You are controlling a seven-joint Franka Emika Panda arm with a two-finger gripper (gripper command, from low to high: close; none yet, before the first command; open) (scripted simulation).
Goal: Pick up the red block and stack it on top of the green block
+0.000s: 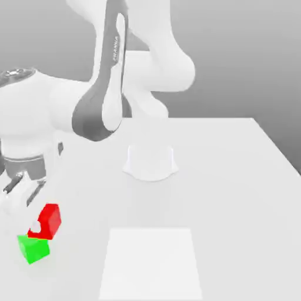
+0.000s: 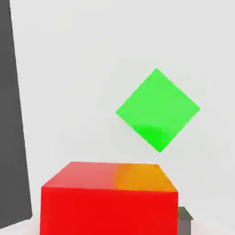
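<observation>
Red matte cube [image 2: 108,202] above, perhaps, green cube [image 2: 158,109]

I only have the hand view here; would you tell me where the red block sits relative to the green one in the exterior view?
Observer: The red block hangs tilted in the gripper, just above the green block and slightly toward the exterior view's right.
Operator: Thank you. Is anything else near them?
Observer: A white square patch lies on the table, further toward the exterior view's right.

"FRANKA" lettering on the arm [image 1: 115,50]
</observation>
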